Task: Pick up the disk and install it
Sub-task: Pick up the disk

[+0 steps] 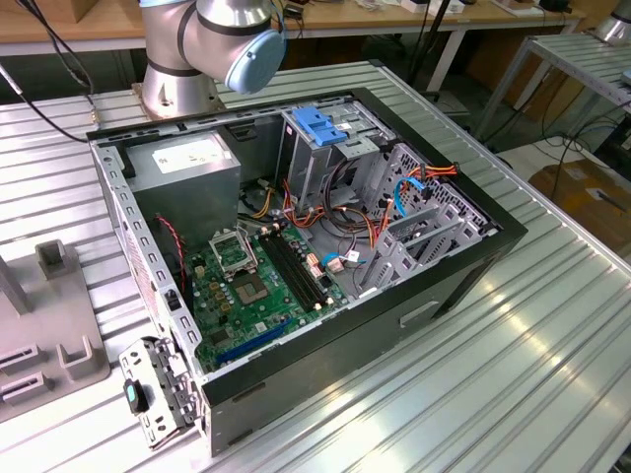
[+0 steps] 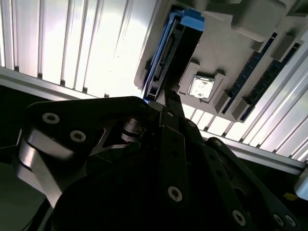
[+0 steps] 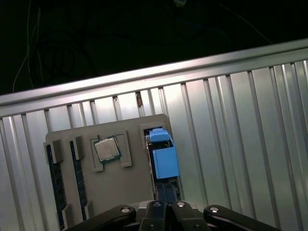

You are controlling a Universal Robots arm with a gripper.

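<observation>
The disk (image 3: 162, 156) stands on edge in a slot of a grey holder tray (image 3: 130, 187), with a blue plastic rail on its upper side. In the second wrist view the disk (image 2: 171, 48) shows as a dark slab with a blue end cap and its connector edge facing the camera. My gripper (image 3: 167, 199) hovers above the disk, between its two ends, in line with its thin edge. In the second wrist view the gripper (image 2: 166, 103) reaches up to the disk's corner.
An open computer case (image 1: 473, 256) lies on the ribbed metal table, with a motherboard (image 1: 251, 286), a grey power supply box (image 1: 187, 163) and a drive cage with a blue latch (image 1: 320, 126). The holder tray also carries a processor chip (image 3: 107, 149) and memory sticks (image 3: 55, 178).
</observation>
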